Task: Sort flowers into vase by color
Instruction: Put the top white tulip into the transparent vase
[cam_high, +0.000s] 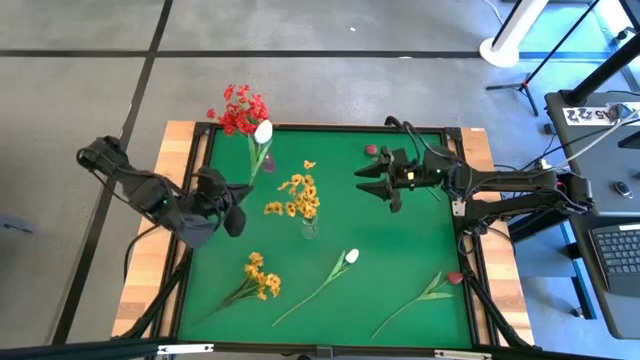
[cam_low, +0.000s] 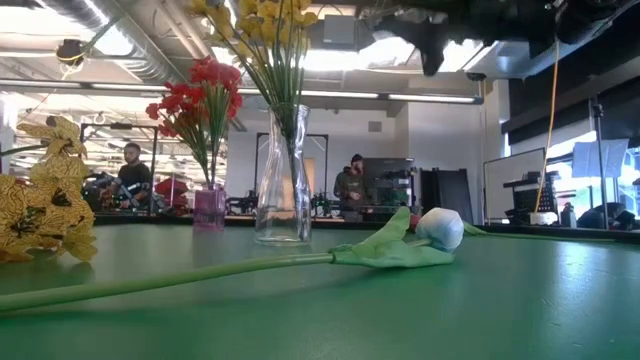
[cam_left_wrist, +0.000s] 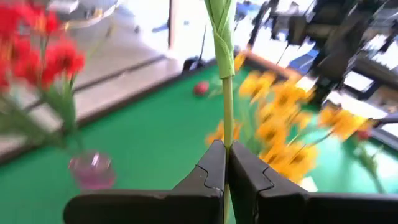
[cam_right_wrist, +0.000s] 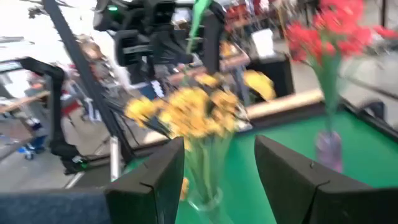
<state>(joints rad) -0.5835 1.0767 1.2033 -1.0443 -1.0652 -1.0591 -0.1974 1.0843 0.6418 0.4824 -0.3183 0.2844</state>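
Observation:
My left gripper (cam_high: 238, 196) is over the table's left part, shut on a white tulip (cam_high: 263, 131) whose bud points toward the far edge, beside the red flowers (cam_high: 238, 110). The red flowers stand in a small pink vase (cam_low: 209, 208) at the far left corner. Yellow-orange flowers (cam_high: 299, 195) stand in a clear glass vase (cam_low: 282, 190) at mid table. My right gripper (cam_high: 374, 181) hovers open to the right of that vase. A yellow spray (cam_high: 258, 277), a second white tulip (cam_high: 351, 256) and a dark pink rose (cam_high: 454, 278) lie flat on the near half. My left gripper pinches the white tulip's thin green stem (cam_left_wrist: 226, 134) between its two fingers, which lie across the stem. The stem runs on ahead of the fingertips to its leaves (cam_left_wrist: 220, 25). The tulip is lifted clear of the table, slanting toward the far edge.
A dark pink tulip (cam_high: 370, 150) lies on the green mat near the far edge, by my right gripper. The table has a wooden rim (cam_high: 183, 150) and a black frame. People and equipment show in the room beyond. Bare mat lies at the right, between the rose and my right arm.

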